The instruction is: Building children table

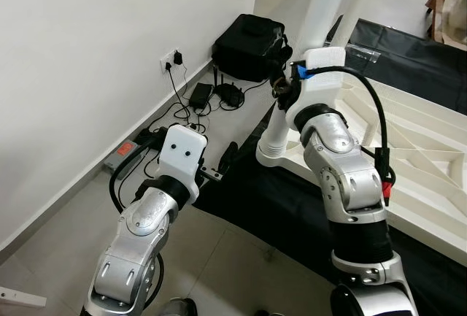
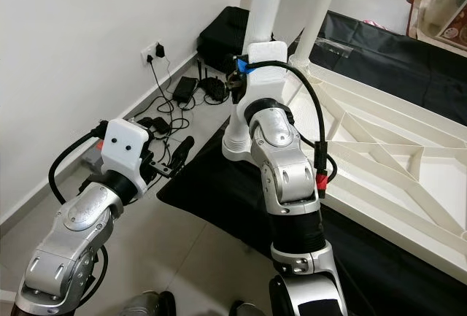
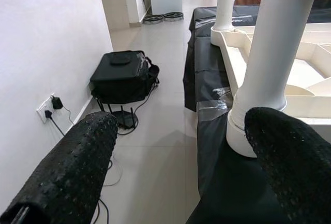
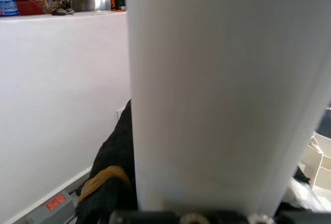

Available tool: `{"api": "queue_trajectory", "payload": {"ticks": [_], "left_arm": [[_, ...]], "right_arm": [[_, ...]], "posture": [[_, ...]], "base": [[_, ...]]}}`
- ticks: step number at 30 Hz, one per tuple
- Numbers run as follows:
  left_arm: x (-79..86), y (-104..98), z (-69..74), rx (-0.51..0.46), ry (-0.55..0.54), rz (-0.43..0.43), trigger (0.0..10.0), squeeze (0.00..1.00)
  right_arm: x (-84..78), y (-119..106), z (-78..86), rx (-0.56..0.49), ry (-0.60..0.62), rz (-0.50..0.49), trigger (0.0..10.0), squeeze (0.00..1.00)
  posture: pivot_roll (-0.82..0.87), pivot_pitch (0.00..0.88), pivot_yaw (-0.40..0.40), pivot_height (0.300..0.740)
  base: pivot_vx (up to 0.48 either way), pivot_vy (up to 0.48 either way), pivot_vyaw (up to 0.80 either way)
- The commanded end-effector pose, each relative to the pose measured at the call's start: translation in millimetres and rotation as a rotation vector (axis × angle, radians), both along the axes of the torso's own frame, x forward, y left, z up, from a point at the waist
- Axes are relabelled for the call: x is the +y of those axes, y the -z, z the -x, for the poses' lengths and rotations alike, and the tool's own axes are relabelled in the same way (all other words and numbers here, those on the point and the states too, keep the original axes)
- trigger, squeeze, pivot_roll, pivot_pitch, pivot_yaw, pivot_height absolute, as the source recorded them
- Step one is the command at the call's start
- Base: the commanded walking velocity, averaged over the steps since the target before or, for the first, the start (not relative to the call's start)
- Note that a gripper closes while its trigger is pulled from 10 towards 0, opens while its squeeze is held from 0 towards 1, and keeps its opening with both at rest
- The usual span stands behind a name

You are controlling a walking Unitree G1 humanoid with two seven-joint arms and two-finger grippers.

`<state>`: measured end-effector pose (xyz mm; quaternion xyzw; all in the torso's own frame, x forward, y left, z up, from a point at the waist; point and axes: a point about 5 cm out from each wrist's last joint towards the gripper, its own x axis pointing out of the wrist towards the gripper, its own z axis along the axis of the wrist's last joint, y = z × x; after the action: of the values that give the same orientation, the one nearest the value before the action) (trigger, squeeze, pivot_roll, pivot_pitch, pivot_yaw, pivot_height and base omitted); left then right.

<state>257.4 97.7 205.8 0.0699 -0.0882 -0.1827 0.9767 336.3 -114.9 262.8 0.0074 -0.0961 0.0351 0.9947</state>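
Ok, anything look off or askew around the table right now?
Nothing damaged or spilled. The white tabletop lies upside down on black sheeting, legs up, as expected. The right gripper is at the near leg; the left gripper is open, short of it.

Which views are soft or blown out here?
Right wrist view: the white table leg sits so close it is a featureless blur. Left wrist view: the left gripper fingers are soft in the foreground, background sharp. Both eye views: evenly lit and crisp, mild wide-angle bend.
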Motion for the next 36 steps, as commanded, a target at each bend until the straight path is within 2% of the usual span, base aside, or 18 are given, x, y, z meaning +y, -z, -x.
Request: {"api": "queue_trajectory", "payload": {"ticks": [1, 5, 11, 13, 17, 19, 20, 21, 23, 25, 29, 31, 36], "left_arm": [[1.5, 1, -0.7, -0.002, -0.003, -0.014, 10.0, 0.0], [1.4, 1, -0.8, -0.002, -0.003, -0.014, 10.0, 0.0], [2.1, 1, -1.3, -0.005, -0.007, -0.014, 10.0, 0.0], [2.6, 2, -1.7, -0.008, -0.01, -0.015, 10.0, 0.0], [2.5, 2, -1.8, -0.009, -0.01, -0.015, 10.0, 0.0], [1.9, 2, -1.8, -0.011, -0.008, -0.014, 10.0, 0.0], [1.9, 2, -1.8, -0.011, -0.008, -0.014, 10.0, 0.0], [1.6, 2, -2.0, -0.011, -0.008, -0.014, 10.0, 0.0], [1.6, 2, -2.1, -0.012, -0.008, -0.014, 10.0, 0.0], [1.9, 2, -2.5, -0.013, -0.009, -0.014, 10.0, 0.0], [2.3, 1, -2.7, -0.014, -0.01, -0.014, 10.0, 0.0], [2.7, 0, -2.8, -0.015, -0.012, -0.014, 10.0, 0.0], [2.7, 0, -2.5, -0.016, -0.012, -0.013, 10.0, 0.0]], "right_arm": [[-28.7, 37, -6.0, 0.174, 0.175, 0.008, 10.0, 0.0], [-31.4, 38, -7.2, 0.184, 0.229, -0.027, 10.0, 0.0], [-31.5, 38, -6.3, 0.181, 0.3, -0.025, 10.0, 0.0], [-32.1, 37, -4.1, 0.168, 0.401, 0.002, 10.0, 0.0], [-32.3, 36, -3.2, 0.164, 0.436, 0.013, 10.0, 0.0], [-34.2, 33, -1.9, 0.142, 0.532, 0.069, 10.0, 0.0], [-34.2, 33, -1.9, 0.142, 0.532, 0.069, 10.0, 0.0], [-36.5, 32, -0.9, 0.134, 0.594, 0.106, 10.0, 0.0], [-38.3, 31, -0.1, 0.126, 0.64, 0.137, 10.0, 0.0], [-43.0, 34, 1.1, 0.148, 0.719, 0.153, 10.0, 0.0], [-47.2, 37, 1.5, 0.17, 0.775, 0.148, 10.0, 0.0], [-51.9, 38, 1.2, 0.185, 0.811, 0.081, 10.0, 0.0], [-55.3, 38, 1.7, 0.192, 0.845, 0.034, 10.0, 0.0]], "posture": [[0.13, 0.186, -0.079, 0.74], [0.13, 0.184, -0.077, 0.74], [0.13, 0.181, -0.078, 0.74], [0.13, 0.177, -0.077, 0.74], [0.13, 0.176, -0.078, 0.74], [0.13, 0.174, -0.077, 0.74], [0.13, 0.174, -0.077, 0.74], [0.13, 0.176, -0.08, 0.74], [0.13, 0.176, -0.079, 0.74], [0.13, 0.179, -0.083, 0.74], [0.13, 0.181, -0.082, 0.74], [0.13, 0.183, -0.082, 0.74], [0.13, 0.183, -0.084, 0.74]], "base": [[0.0, 0.0, 0.0], [0.0, 0.0, 0.0], [0.0, 0.0, 0.0], [0.0, 0.0, 0.0], [0.0, 0.0, 0.0], [0.0, 0.0, 0.0], [0.0, 0.0, 0.0], [0.0, 0.0, 0.0], [0.0, 0.0, 0.0], [0.0, 0.0, 0.0], [0.0, 0.0, 0.0], [0.0, 0.0, 0.0], [0.0, 0.0, 0.0]]}}
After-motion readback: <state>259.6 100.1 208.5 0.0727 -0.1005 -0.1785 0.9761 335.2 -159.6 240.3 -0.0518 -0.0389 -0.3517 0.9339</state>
